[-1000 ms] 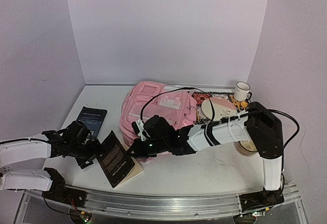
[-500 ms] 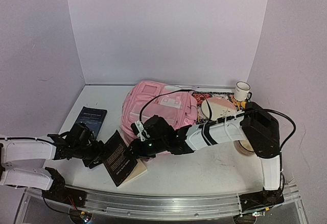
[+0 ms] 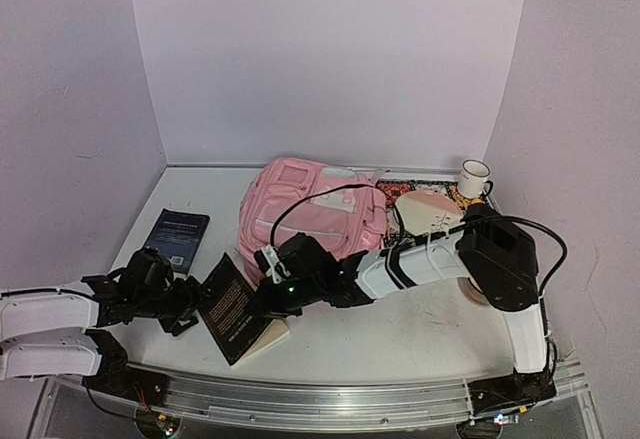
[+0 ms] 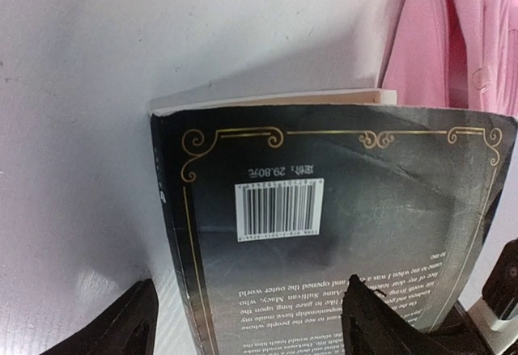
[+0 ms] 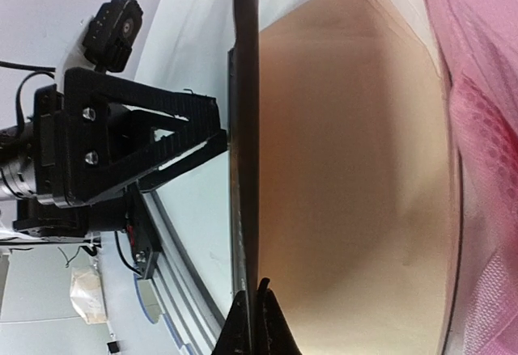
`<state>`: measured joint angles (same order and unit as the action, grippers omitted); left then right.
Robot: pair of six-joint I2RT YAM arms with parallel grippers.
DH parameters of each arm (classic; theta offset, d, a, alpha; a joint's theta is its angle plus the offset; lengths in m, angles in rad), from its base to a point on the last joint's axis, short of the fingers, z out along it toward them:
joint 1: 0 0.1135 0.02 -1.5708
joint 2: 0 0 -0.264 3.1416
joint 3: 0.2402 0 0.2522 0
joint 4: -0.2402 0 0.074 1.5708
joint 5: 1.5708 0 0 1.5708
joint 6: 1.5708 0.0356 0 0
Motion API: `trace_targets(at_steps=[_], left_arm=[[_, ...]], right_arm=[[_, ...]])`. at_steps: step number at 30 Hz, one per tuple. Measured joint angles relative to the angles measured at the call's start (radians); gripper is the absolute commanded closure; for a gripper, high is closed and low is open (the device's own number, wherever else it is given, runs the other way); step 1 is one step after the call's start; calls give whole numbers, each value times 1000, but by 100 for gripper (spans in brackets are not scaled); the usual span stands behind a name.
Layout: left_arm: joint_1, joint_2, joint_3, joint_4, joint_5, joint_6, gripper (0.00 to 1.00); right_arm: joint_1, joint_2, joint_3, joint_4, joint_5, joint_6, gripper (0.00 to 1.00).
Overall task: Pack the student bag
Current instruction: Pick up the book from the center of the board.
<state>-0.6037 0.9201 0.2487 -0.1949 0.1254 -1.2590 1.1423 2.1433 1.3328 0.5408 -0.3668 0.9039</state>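
Pinching 1 tilted book (image 3: 232, 311), right tool (image 5: 252, 297); left tool (image 4: 249, 284) spread; 1 flat book (image 3: 180, 231), 1 student bag (image 3: 310, 209).

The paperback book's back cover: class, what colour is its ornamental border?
Gold, on the black paperback book; clearest in the left wrist view.

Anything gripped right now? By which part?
The right gripper is shut on the cover of the black book, pinching it at an edge, lifted off the pages. The left gripper has open jaws beside that cover, clamping nothing.

pink student bag (image 3: 290, 184) lies flat, pockets facing up.
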Motion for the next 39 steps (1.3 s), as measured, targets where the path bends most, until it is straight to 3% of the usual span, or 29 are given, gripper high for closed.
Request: trace_targets(at_steps=[11, 19, 24, 31, 39], left_arm=[[0, -177, -40, 5, -11, -78, 13], [0, -150, -92, 200, 56, -120, 17], [0, -145, -99, 278, 84, -129, 25], [-4, -136, -98, 318, 100, -125, 44], [-4, -248, -99, 289, 81, -135, 67]], right_arm=[[-21, -123, -111, 219, -79, 119, 100], [-38, -131, -143, 305, -93, 179, 100], [-38, -131, -179, 343, -88, 209, 100], [-38, -131, -194, 378, -85, 240, 100], [-41, -130, -206, 417, -67, 259, 85]])
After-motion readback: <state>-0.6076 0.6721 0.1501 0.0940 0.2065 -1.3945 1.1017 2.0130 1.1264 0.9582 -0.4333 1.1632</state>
